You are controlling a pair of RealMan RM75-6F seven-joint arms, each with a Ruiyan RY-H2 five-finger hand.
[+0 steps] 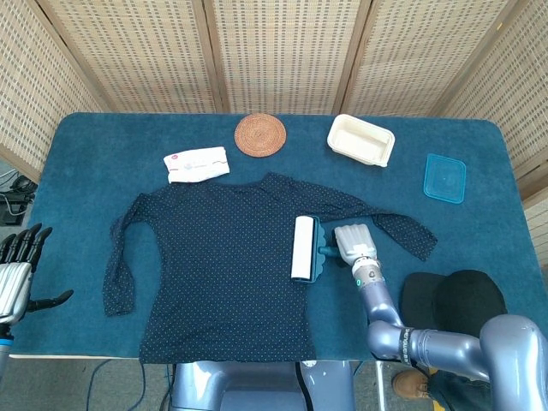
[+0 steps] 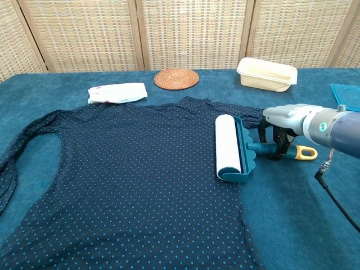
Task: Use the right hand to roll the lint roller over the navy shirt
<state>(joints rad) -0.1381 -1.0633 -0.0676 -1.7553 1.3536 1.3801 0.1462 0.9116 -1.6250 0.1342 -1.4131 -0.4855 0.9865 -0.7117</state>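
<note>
The navy dotted shirt (image 1: 214, 257) (image 2: 129, 169) lies spread flat on the blue table. On its right edge sits the lint roller (image 1: 302, 248) (image 2: 228, 147), white roll on the fabric, teal frame and handle pointing right, with a yellow end (image 2: 306, 152). My right hand (image 1: 354, 241) (image 2: 284, 121) is over the handle, fingers curled down around it just right of the frame. My left hand (image 1: 19, 274) hangs off the table's front left corner, fingers apart and holding nothing; the chest view does not show it.
A woven coaster (image 1: 260, 134) and a cream tray (image 1: 360, 139) sit at the back. A white packet (image 1: 197, 163) lies above the shirt's left shoulder. A blue lid (image 1: 445, 177) is at the far right, and a black object (image 1: 454, 300) sits beyond the front right edge.
</note>
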